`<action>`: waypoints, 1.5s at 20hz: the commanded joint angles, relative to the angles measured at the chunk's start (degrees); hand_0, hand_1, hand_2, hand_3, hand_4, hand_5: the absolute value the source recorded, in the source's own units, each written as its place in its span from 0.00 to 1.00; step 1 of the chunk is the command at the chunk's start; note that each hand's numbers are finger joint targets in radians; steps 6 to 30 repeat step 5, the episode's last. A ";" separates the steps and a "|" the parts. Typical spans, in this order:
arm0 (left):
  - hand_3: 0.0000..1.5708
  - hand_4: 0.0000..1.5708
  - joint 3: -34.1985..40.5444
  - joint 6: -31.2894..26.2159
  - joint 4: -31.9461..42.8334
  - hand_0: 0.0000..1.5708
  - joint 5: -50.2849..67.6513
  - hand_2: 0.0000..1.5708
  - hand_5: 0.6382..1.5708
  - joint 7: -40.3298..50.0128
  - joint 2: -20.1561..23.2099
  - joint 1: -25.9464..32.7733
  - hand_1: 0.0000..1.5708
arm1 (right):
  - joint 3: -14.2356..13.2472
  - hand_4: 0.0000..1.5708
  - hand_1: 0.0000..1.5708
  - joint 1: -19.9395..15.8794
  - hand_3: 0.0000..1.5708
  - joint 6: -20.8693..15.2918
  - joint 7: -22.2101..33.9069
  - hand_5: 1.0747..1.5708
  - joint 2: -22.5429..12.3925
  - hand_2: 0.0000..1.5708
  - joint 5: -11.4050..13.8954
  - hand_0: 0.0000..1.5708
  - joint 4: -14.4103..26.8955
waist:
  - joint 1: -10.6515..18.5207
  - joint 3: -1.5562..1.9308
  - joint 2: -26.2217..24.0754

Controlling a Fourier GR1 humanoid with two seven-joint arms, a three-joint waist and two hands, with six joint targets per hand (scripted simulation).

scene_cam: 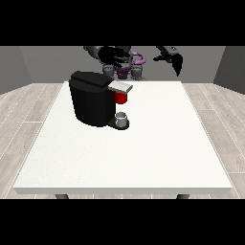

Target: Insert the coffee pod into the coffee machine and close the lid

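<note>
My hand at the view's left (113, 55) hovered spread, empty, above the machine (93, 98); its lid (119, 87) seemed already closed.

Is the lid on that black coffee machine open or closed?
Apparently closed: the grey lid lies flat on the coffee machine, above a red part. No pod is visible.

Hand at view's left (112, 54) raised, fingers spread; hand at view's right (171, 56) raised, fingers drooping.
</note>
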 commanded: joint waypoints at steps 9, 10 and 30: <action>0.00 0.12 -0.57 1.76 2.50 0.00 -1.10 0.00 1.00 -3.72 -2.33 5.57 0.00 | 10.89 0.10 0.00 19.79 0.00 -5.41 -3.32 1.00 2.31 0.00 -8.64 0.00 -7.32 | -5.00 -0.01 -8.12; 0.00 0.12 -0.57 1.76 2.50 0.00 -1.10 0.00 1.00 -3.72 -2.33 5.57 0.00 | 10.89 0.10 0.00 19.79 0.00 -5.41 -3.32 1.00 2.31 0.00 -8.64 0.00 -7.32 | -5.00 -0.01 -8.12; 0.00 0.12 -0.57 1.76 2.50 0.00 -1.10 0.00 1.00 -3.72 -2.33 5.57 0.00 | 10.89 0.10 0.00 19.79 0.00 -5.41 -3.32 1.00 2.31 0.00 -8.64 0.00 -7.32 | -5.00 -0.01 -8.12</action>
